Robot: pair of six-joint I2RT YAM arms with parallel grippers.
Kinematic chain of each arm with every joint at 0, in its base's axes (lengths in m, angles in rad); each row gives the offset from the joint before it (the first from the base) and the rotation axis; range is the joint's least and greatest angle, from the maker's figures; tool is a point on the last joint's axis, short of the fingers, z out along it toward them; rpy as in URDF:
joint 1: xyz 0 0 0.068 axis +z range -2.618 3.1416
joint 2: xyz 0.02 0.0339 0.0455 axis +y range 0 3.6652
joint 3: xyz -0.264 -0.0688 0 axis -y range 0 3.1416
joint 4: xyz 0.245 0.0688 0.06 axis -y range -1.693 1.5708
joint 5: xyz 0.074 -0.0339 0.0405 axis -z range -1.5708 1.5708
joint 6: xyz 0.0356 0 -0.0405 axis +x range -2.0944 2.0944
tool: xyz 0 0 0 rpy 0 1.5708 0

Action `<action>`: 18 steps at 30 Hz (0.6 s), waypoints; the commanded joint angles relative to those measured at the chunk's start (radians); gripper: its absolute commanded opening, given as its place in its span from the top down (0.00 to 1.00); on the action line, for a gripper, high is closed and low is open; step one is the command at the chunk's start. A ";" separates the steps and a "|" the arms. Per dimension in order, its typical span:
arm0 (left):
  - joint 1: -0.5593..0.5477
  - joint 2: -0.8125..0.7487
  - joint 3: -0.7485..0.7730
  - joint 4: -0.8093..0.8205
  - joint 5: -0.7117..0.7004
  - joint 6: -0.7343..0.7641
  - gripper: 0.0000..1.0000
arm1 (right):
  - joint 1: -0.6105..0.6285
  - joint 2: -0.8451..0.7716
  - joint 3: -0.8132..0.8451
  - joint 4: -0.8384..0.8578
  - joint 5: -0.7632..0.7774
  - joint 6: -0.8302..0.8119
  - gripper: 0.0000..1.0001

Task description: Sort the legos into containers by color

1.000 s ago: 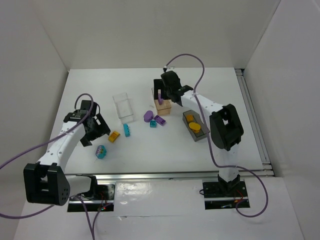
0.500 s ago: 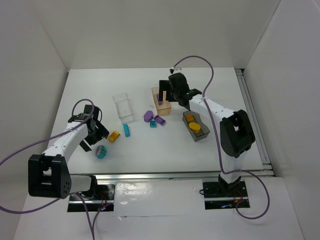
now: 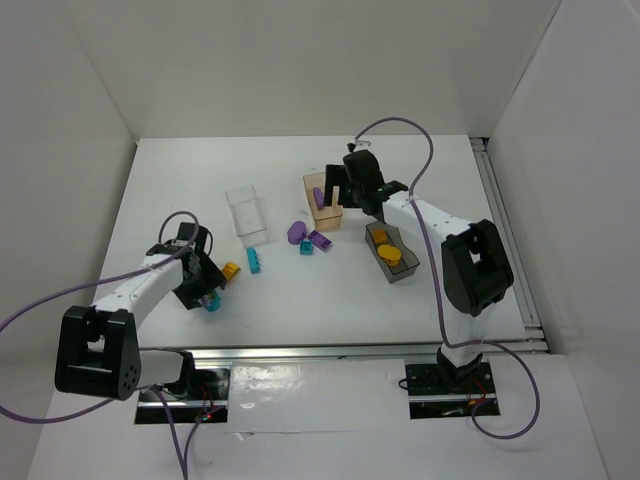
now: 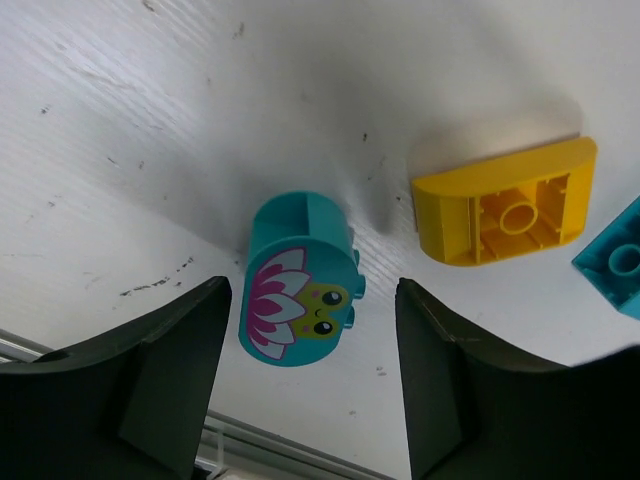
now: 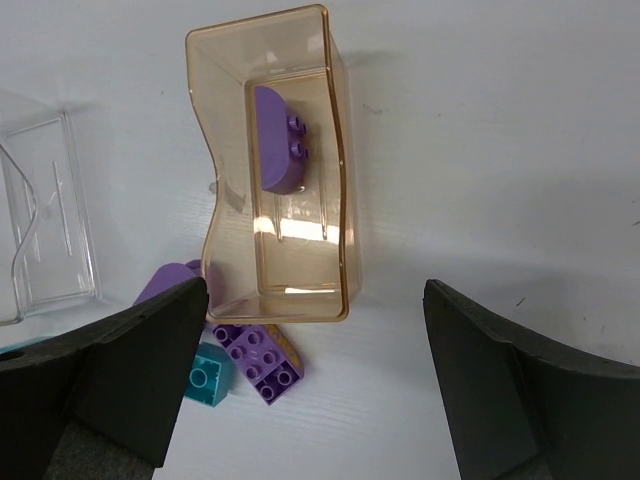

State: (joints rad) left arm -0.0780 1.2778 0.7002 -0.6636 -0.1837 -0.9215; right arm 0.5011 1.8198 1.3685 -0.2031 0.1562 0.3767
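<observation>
A teal oval lego [image 4: 300, 280] with a flower face lies on the table between the fingers of my left gripper [image 4: 312, 335], which is open with a gap on each side of it. My left gripper [image 3: 203, 288] hovers low near the front left. Beside it lie a yellow lego [image 4: 505, 205] and a teal brick [image 3: 254, 261]. My right gripper [image 5: 315, 300] hangs open and empty over the orange container [image 5: 340, 200], where a purple lego [image 5: 280, 150] lies. The grey container [image 3: 405, 270] holds two yellow legos [image 3: 393, 254]. The clear container [image 3: 246, 212] looks empty.
A rounded purple lego [image 3: 296, 232], a purple brick [image 3: 320, 241] and a small teal brick [image 3: 306, 247] lie just in front of the orange container. The table's near edge runs close below the teal oval lego.
My left gripper has moved toward the near edge, come down around the teal oval lego and narrowed. The purple lego, upright before, now lies in the orange container; my right gripper has shifted right.
</observation>
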 commanded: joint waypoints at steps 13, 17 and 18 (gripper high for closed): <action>-0.023 0.002 0.048 -0.039 -0.091 -0.001 0.63 | -0.007 -0.076 -0.003 -0.010 0.039 0.008 0.05; -0.023 -0.046 0.148 -0.070 -0.105 0.045 0.63 | -0.016 -0.097 -0.003 -0.019 0.048 0.008 0.03; -0.023 -0.046 0.177 -0.070 -0.090 0.046 0.63 | -0.016 -0.111 -0.003 -0.030 0.048 -0.001 0.03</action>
State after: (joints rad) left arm -0.1001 1.2739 0.7700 -0.7177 -0.2504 -0.9108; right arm 0.4984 1.8008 1.3674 -0.2150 0.1814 0.3767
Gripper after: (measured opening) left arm 0.478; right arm 0.964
